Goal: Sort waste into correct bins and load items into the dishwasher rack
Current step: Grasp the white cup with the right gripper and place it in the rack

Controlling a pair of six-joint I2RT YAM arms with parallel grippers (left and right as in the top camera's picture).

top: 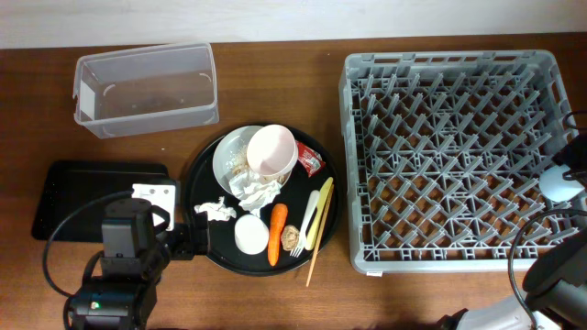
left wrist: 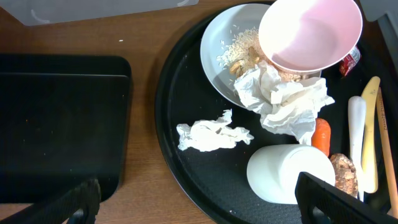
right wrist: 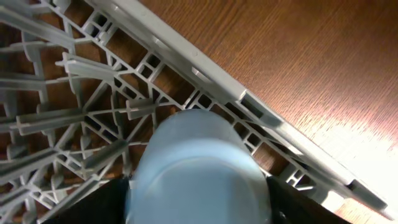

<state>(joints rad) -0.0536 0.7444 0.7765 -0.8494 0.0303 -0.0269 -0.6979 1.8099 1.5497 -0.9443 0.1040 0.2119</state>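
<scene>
The right gripper (right wrist: 196,190) opens around a light blue cup (right wrist: 199,158) between its dark fingers at the far right of the overhead frame, just inside the right rim of the grey dishwasher rack (top: 459,156). Whether the cup touches the pegs cannot be told. At lower left, the left gripper (left wrist: 196,186) hangs with its jaws spread wide and nothing between them, over the gap between the shallow black tray (top: 73,192) and the round black tray (left wrist: 186,81). A clear plastic tub (top: 147,87) stands on the wooden table (top: 275,73) at upper left. On the round tray, a white round dish (left wrist: 217,62) holds pale rice-like scraps (left wrist: 239,46). A pink cup (left wrist: 311,31) lies tilted on the dish, its mouth toward the camera. One crumpled tissue (left wrist: 283,99) rests against the dish's lower edge, and a second tissue (left wrist: 214,134) lies apart from it toward the tray's left side. A red wrapper (top: 309,160) sits just right of the pink cup. Along the tray's lower edge stands a small white cup (top: 250,234), with the orange carrot (top: 277,234) just beside it, then a small brown scrap (top: 292,238). To their right are a white fork (top: 307,225), a wide pale yellow utensil and a thin wooden stick, its tip reaching past the tray's lower rim.
</scene>
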